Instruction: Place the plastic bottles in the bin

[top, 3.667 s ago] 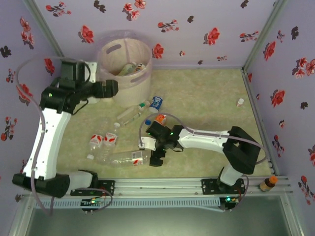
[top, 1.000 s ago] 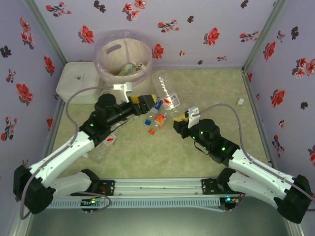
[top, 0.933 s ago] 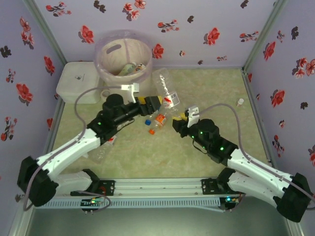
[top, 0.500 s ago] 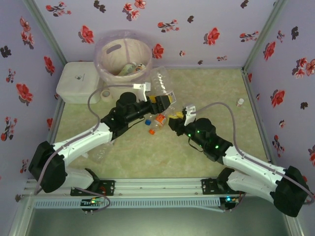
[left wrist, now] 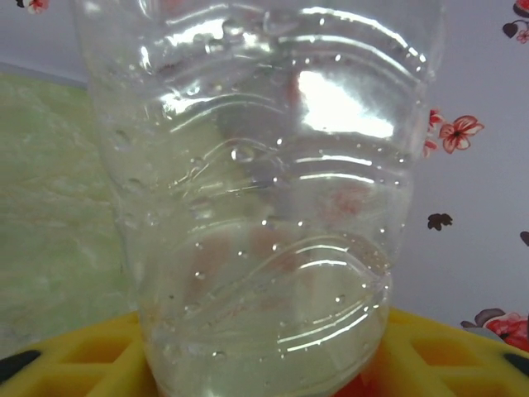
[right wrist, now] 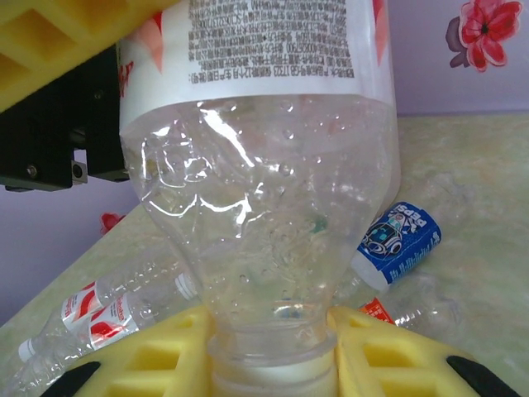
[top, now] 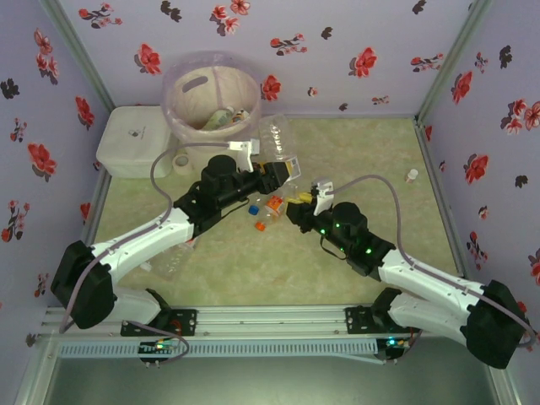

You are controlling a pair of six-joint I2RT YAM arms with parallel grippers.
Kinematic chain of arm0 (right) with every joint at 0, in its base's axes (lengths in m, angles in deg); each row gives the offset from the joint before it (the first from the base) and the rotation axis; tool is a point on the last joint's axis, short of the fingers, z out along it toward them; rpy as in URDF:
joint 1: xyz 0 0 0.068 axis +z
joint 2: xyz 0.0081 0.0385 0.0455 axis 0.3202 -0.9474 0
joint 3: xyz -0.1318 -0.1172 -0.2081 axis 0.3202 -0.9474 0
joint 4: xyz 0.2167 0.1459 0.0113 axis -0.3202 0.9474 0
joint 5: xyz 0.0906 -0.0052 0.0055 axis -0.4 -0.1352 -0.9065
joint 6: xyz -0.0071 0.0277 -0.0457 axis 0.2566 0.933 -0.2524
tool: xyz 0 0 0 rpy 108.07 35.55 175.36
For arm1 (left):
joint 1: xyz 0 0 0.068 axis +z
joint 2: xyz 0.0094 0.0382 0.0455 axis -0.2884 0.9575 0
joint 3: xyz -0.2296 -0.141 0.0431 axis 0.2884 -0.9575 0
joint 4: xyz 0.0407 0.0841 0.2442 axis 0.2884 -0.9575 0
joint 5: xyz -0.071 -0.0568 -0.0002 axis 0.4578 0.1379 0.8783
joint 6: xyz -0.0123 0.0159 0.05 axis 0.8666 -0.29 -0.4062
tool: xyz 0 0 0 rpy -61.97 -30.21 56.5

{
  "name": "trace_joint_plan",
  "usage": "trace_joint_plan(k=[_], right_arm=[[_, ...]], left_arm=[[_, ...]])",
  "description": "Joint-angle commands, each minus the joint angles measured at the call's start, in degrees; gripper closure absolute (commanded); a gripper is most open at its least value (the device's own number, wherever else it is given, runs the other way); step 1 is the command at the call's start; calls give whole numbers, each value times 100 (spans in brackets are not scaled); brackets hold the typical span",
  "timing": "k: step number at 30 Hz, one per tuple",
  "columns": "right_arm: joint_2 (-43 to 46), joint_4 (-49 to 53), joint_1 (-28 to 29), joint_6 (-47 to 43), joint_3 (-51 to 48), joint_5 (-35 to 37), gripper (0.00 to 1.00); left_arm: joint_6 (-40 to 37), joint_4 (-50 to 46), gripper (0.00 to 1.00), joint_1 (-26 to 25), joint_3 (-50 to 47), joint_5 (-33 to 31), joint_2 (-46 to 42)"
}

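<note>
The bin [top: 187,105] stands at the worktop's [top: 363,160] 11 o'clock. At its 4 o'clock, outside the rim, a bottle [top: 277,142] hangs in the air between two hands. The left hand [top: 285,171] has its pads pressed against the bottle's body from both sides. The right hand [top: 301,205] pinches its neck.

If the right hand lets go before the left's hold is firm, the thin, slick wall could buckle or slip. The bottle would then drop among the loose bottles [top: 268,207] at 6 o'clock. Opposed pulls could twist it free.
</note>
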State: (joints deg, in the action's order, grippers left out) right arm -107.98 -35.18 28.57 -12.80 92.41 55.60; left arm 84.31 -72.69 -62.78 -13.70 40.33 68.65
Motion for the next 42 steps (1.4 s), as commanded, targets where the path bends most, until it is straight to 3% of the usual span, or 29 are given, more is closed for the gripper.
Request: trace_joint_plan(k=[1, 4, 5, 6, 12, 17, 25, 32, 38, 42], right_arm=[[-14, 232, 74, -66, 85, -289, 91], [8, 437, 74, -213, 117, -130, 30], [45, 527, 69, -245, 125, -36, 4], [92, 552, 72, -264, 99, 84, 1], [385, 1048, 46, -282, 69, 603, 1], [514, 985, 42, 44, -184, 661, 1], [670, 996, 42, 281, -435, 651, 1], [964, 1218, 40, 211, -581, 753, 2], [1221, 1778, 37, -137, -549, 977, 7], [1164, 1873, 36, -256, -529, 1069, 9]], left_arm=[[-421, -193, 47, -1, 448, -181, -91], [-1069, -1150, 48, 58, 974, -395, -169], [-1326, -1573, 49, 90, 1211, -534, -196], [-1560, -1960, 49, 150, 1476, -599, -210], [-2843, -4083, 51, 674, 3161, -1111, -121], [-3359, -4608, 76, 1502, 3909, -1147, 154], [-3930, -5188, 100, 2331, 5244, -1163, 1377], [-4612, -6198, 100, 2603, 6809, -1110, 2875], [-4946, -7957, 100, 2677, 8661, -844, 4281], [-4823, -8168, 100, 2660, 8808, -796, 4558]])
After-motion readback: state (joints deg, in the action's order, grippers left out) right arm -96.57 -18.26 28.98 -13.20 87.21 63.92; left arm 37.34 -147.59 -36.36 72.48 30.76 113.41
